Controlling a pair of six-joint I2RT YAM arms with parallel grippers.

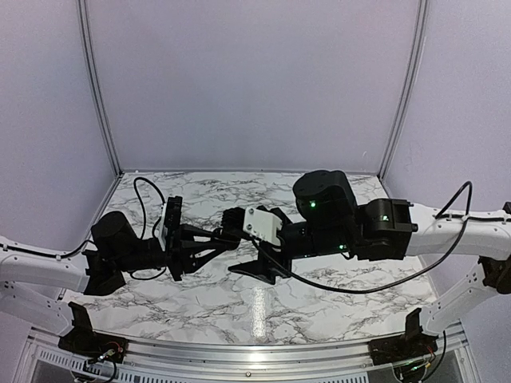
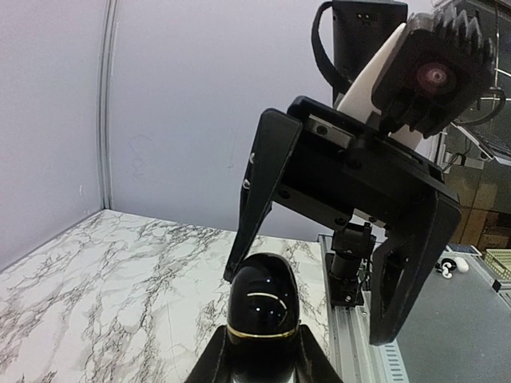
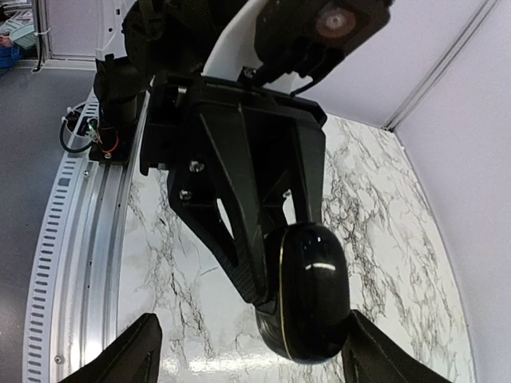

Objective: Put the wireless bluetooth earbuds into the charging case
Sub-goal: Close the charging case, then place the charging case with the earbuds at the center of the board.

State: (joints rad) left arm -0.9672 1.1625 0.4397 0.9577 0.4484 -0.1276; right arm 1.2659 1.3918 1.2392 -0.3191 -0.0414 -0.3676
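Both arms meet above the middle of the marble table [image 1: 319,311], wrists facing each other. The left gripper [image 2: 263,363] is pressed together on a black pod [image 2: 263,307]: a glossy, rounded thing with a thin gold seam around it, pinched by its lower end between the two fingers and held clear of the tabletop. The right gripper [image 2: 315,303] stands spread wide, its fingers straddling the pod's free end. One finger [image 2: 255,199] comes down just beside the pod's tip, though I cannot tell whether it touches. The other finger is well off to the far side, not touching. Nothing sits in the right gripper. The pod is the charging case; the earbuds cannot be made out in any of the three views.
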